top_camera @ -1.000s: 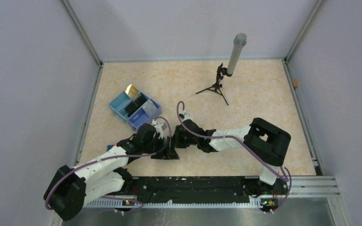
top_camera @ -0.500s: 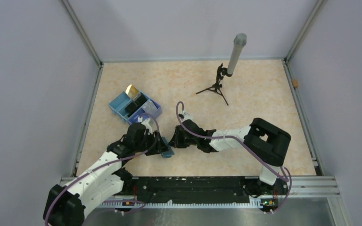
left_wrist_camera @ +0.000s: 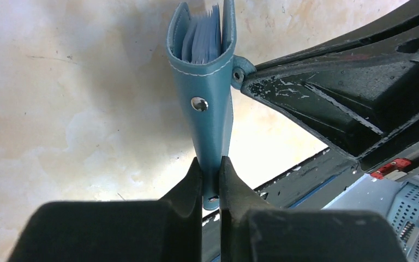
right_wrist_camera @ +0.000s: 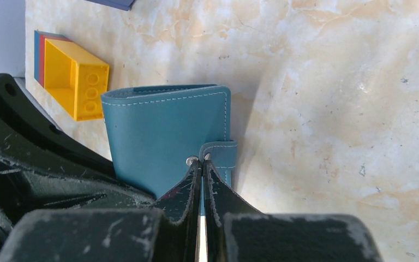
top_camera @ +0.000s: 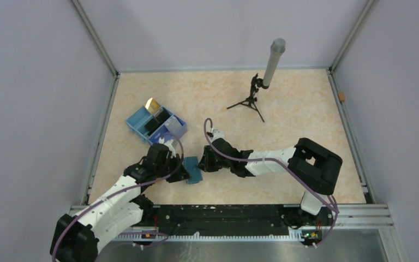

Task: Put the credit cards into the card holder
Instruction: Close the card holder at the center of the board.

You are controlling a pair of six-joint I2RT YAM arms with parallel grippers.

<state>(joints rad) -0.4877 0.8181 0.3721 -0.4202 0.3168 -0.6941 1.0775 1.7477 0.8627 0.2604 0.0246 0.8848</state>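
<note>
1. Teal leather sits between both sets of jaws: the holder (left_wrist_camera: pixel 210 93) is held on edge over the front part of the tabletop (top_camera: pixel 283 120).
2. The left jaws are closed to a narrow slit on the holder's near edge. One finger (left_wrist_camera: pixel 188 185) presses each face, and a metal snap (left_wrist_camera: pixel 199 103) lies just ahead of the tips.
3. Further ahead of the left jaws, the holder's far edge gapes a little and shows pale blue leaves inside. Whether any of them is a card I cannot tell.
4. The right jaws are fully closed. Their tips touch the clasp tab (right_wrist_camera: pixel 221 153) on the holder's side, opposite the left jaws. Whether the tab is pinched between them I cannot tell.
5. Ahead and to the left of the right jaws, just past the holder's far corner, a yellow block (right_wrist_camera: pixel 79 76) lies on the tabletop with red and blue layers against one side.
6. Beyond the left jaws, near that arm's wrist, stands a blue tray (top_camera: pixel 133 123). The cards (top_camera: pixel 153 103) are in it: a gold one leans up at the far corner, with a black one and a pale one in the nearer compartments.
7. Well beyond the right jaws, toward the back wall, a small black tripod (top_camera: pixel 249 101) holds a grey tube that tilts upward.
</note>
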